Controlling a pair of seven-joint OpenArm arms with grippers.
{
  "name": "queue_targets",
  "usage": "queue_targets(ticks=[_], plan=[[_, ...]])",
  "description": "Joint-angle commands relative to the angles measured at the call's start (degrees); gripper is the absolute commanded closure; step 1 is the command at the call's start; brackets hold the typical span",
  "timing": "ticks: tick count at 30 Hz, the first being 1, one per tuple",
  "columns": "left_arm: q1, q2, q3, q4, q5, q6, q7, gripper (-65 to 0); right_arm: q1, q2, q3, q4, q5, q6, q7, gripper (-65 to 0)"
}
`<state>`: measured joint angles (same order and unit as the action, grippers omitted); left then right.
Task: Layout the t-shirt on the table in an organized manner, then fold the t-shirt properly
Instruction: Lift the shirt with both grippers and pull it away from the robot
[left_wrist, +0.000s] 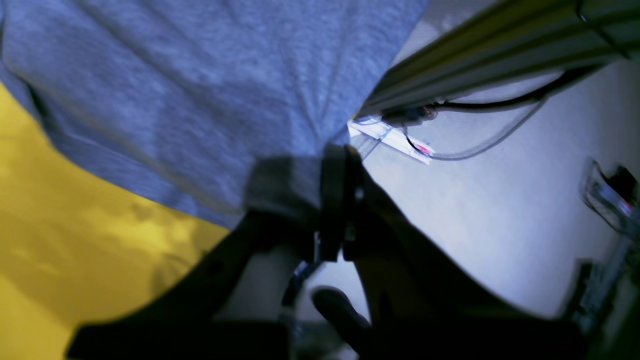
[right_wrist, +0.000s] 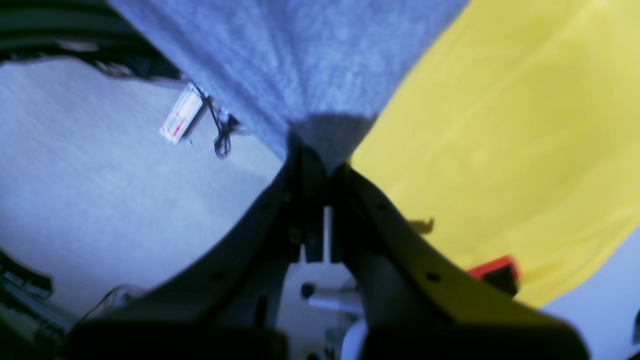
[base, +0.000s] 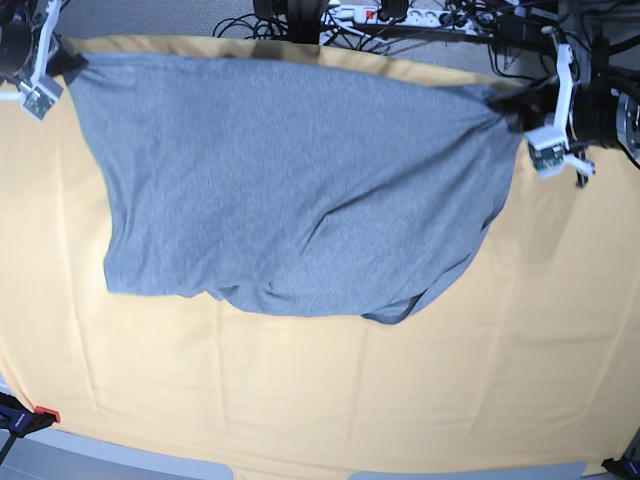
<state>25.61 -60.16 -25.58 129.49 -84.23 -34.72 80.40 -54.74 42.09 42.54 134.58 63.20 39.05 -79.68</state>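
Surface: tabletop (base: 320, 400), wide, covered in pale yellow-orange cloth with faint crease lines; grey floor beyond its far edge, with cables and a power strip (base: 365, 13).

Item 1: t-shirt (base: 290, 190), heather-grey, plain side showing, no lettering visible. Stretched broadly across the far half of the tabletop, held at 2 far corners. Near edge sags unevenly, with folds bunched at the lower middle and toward the base view's right.

Item 2: left tool (left_wrist: 332, 155), on the base view's right. Jaws closed tight on a pinched corner of the t-shirt; fabric fans out from the grip.

Item 3: right tool (right_wrist: 320, 157), on the base view's left. Jaws closed tight on the opposite corner; fabric gathers to a point at the tips.

Item 4: red-and-black clamp (base: 30, 418) at the near left tabletop edge.
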Motion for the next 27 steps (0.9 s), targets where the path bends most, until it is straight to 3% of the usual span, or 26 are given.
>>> queue_targets(ticks=[1,9,13,21,26,27], plan=[[0.9,-2.2,-0.7,1.1,-0.8,0.2,-0.4,0.0,-1.9,1.2,0.7,0.4,-1.5,0.2,-0.3,0.0],[9.9,-7.1,-0.7,4.2,-0.8,0.1,-0.4,0.0,-15.6,4.2,0.7,0.4,-3.5,0.0,-0.3,0.0],[12.0,-7.1,-0.7,4.3,-0.8,-2.2,-0.4,0.0,-17.1,4.3,0.7,0.4,-3.1,0.0,-0.3,0.0],[11.8,-7.0,-0.7,4.3,-0.8,-3.3,-0.4,0.0,-17.0,4.3,0.7,0.4,-3.3,0.0,-0.3,0.0],[11.7,-4.1,-0.7,4.3,-0.8,-3.3,-0.4,0.0,-15.0,4.3,0.7,0.4,-6.6,0.9,2.4,0.0],[11.7,-3.5,-0.7,4.3,-0.5,-3.2,-0.4,-4.1,-14.2,4.3,0.7,0.4,-7.3,0.0,2.4,-1.6]])
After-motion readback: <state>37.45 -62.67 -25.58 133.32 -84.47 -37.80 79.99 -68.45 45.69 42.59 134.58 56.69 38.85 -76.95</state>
